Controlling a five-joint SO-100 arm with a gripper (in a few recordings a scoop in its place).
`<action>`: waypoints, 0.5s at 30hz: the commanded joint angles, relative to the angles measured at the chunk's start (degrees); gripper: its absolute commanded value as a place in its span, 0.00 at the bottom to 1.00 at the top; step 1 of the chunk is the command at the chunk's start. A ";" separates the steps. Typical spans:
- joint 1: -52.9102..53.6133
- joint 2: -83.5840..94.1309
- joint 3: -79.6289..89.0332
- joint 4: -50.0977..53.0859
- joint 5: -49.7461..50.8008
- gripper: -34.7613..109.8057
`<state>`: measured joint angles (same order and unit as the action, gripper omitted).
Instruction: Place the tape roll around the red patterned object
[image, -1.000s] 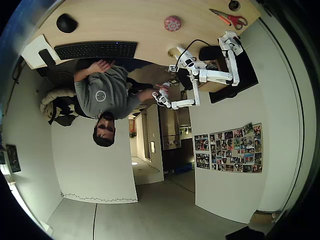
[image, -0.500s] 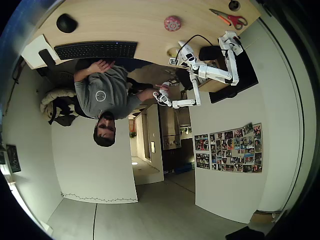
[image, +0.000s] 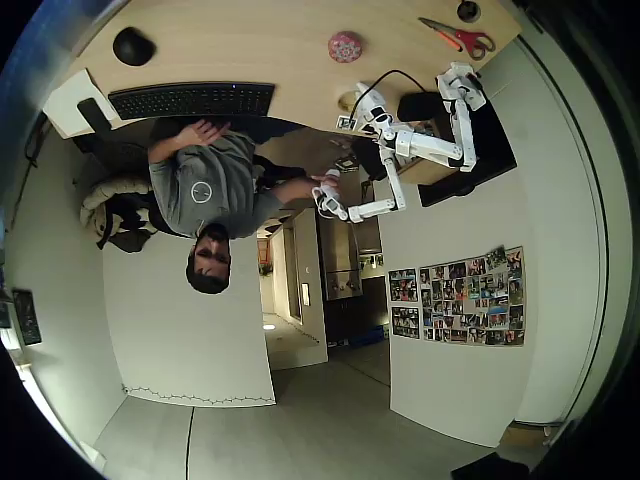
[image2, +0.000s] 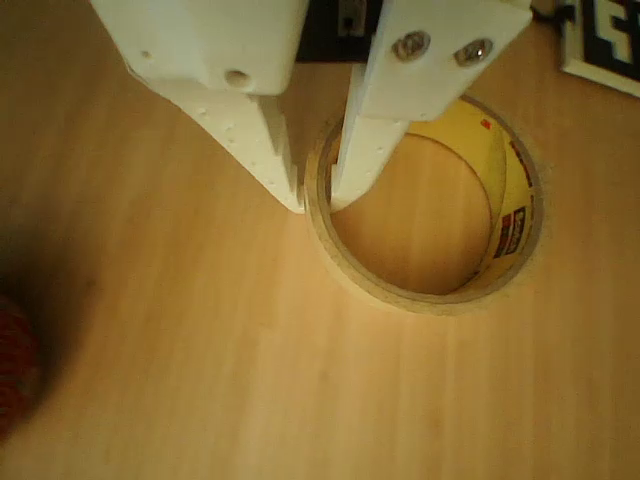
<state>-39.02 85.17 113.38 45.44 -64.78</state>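
Wrist view: end effector (image2: 318, 190) pinching tape roll (image2: 425, 205) wall, roll flat on surface (image2: 200, 360); red patterned object (image2: 12, 372) at 8 o'clock, well apart.

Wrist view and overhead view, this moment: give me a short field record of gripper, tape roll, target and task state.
gripper: gripper has one finger inside the tape roll's hole and one outside, straddling its wall; whether it has clamped cannot be told
tape roll: tape roll lies flat on the wooden table
target: red patterned object sits apart on the table, nothing around it
other things: scissors, black mouse, keyboard
person: seated at the table edge
task state: roll not yet lifted or placed
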 joint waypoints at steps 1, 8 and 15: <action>1.05 9.32 -1.67 6.33 -2.55 0.24; 6.06 22.68 -9.23 23.64 -9.23 0.24; 19.51 30.94 -3.25 27.16 -12.13 0.24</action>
<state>-24.96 111.45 107.49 72.33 -75.15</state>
